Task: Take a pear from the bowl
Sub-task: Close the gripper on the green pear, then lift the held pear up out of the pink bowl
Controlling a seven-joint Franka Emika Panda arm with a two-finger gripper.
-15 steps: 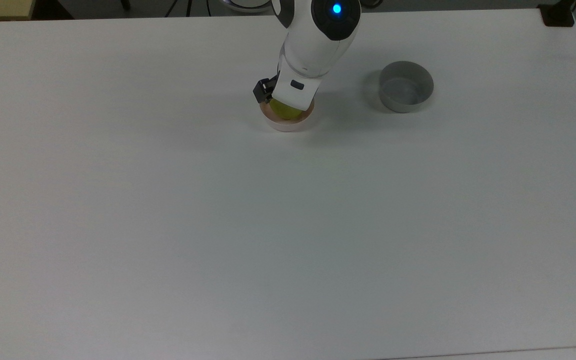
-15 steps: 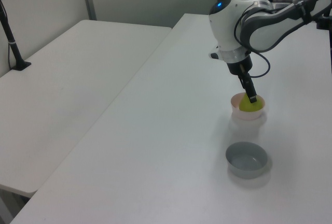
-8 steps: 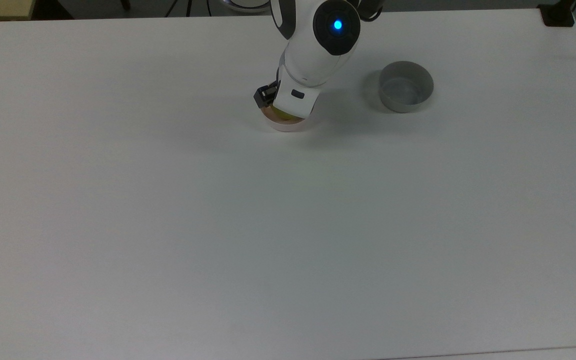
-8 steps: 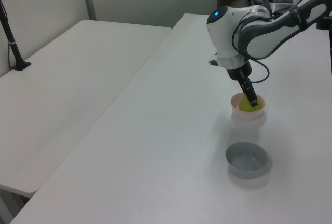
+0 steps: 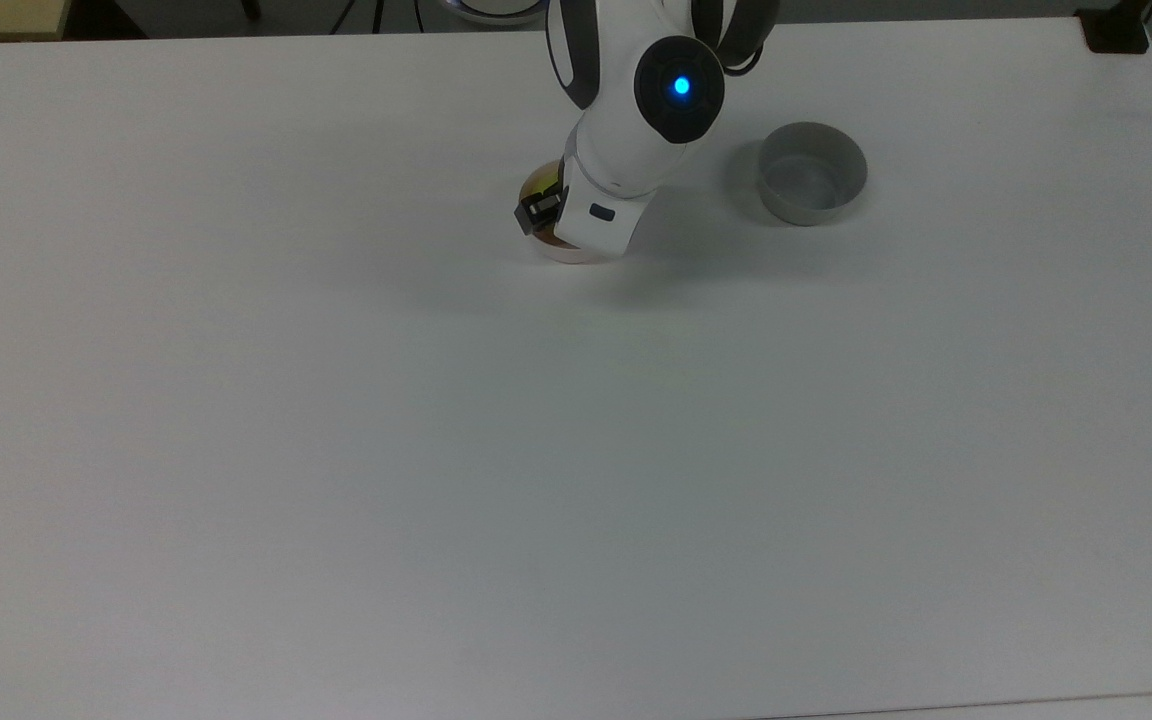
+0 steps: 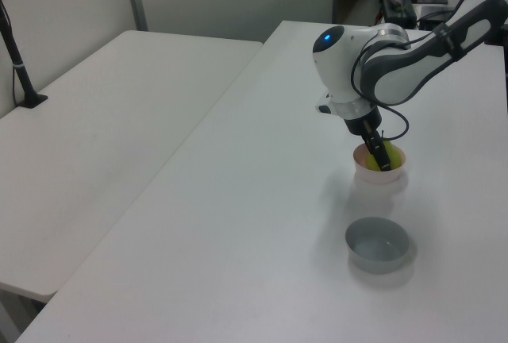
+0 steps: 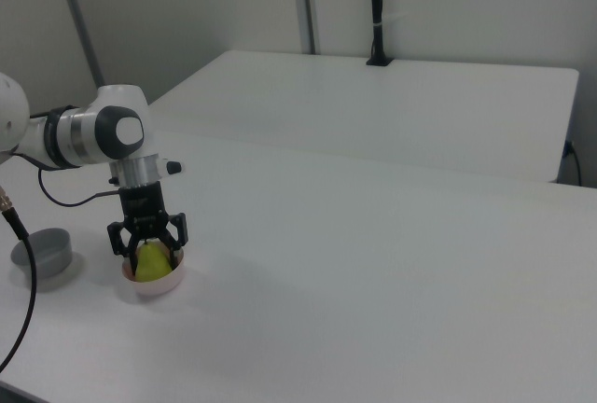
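The pear (image 7: 152,261) sits in the pink bowl (image 7: 160,284), left of centre in the right view, with the gripper (image 7: 147,244) lowered over it, jaws spread to either side and apparently not clamped, so closing and lifting remain.

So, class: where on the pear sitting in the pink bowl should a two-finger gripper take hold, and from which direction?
Grip the pear across its rounded sides, coming straight down from above. The pink bowl walls in its lower half, so a sideways approach would likely hit the rim. In the right view the gripper already straddles it this way, one finger on each side.
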